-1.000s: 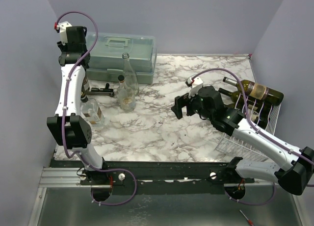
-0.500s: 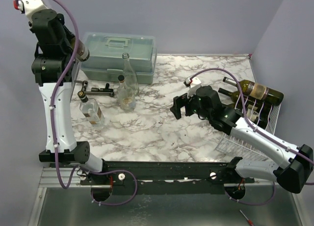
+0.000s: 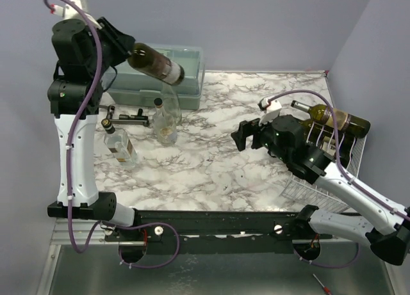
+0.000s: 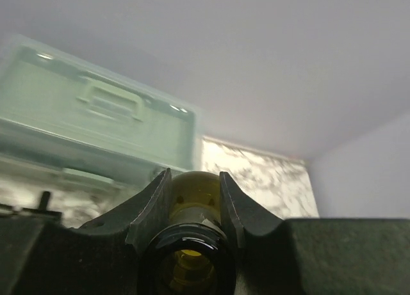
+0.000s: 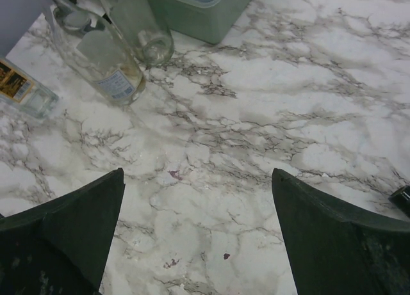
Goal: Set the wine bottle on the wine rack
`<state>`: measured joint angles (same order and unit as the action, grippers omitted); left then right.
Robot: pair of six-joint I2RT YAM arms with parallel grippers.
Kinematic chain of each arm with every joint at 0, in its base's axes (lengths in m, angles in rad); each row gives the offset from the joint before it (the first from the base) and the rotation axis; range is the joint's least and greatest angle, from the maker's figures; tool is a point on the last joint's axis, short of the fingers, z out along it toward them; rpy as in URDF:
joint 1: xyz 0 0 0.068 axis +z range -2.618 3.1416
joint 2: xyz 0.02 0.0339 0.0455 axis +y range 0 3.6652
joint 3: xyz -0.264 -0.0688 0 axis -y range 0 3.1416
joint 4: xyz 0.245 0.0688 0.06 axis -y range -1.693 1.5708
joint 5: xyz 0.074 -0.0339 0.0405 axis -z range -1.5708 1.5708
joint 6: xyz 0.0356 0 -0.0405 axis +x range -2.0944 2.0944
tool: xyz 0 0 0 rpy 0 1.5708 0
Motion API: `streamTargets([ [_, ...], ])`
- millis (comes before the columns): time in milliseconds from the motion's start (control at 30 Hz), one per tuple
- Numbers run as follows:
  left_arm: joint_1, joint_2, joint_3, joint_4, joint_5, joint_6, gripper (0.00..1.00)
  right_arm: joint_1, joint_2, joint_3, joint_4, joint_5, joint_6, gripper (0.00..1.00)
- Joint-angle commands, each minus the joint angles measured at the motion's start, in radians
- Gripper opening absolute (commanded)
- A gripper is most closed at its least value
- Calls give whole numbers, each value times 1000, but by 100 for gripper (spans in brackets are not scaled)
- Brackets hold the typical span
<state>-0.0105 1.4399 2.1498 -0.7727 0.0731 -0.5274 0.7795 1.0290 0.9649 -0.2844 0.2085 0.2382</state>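
Top view: the left gripper (image 3: 128,50) clenched the bottle (image 3: 157,64) aloft at upper left, its base pointing lower right toward the rack (image 3: 301,191) at the right edge. The right gripper (image 3: 245,136), released, sat nearer the rack.
Left wrist: jaws pinched the neck.
Right wrist: fingers spread wide; the clear bottle (image 5: 109,64) carried an unreadable label.

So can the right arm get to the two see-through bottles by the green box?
Probably yes: the right gripper is open and empty, with only bare table between it and the clear bottles.
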Motion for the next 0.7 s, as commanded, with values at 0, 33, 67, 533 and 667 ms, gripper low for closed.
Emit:
streamTargets([
  [0,-189,1,-40,155,117,-27,0,6,-93,-44,22,139,30,100],
  [33,-226,11,-45,156,103,-10,0,5,-115,-54,22,158,35,100],
  [67,-264,23,-53,157,93,0,0,6,-133,-64,25,176,40,100],
  [533,-725,145,-375,300,-264,275,0,5,-312,-208,47,183,93,100],
  [667,-766,145,-501,348,-319,304,0,6,-314,-242,58,139,121,100],
])
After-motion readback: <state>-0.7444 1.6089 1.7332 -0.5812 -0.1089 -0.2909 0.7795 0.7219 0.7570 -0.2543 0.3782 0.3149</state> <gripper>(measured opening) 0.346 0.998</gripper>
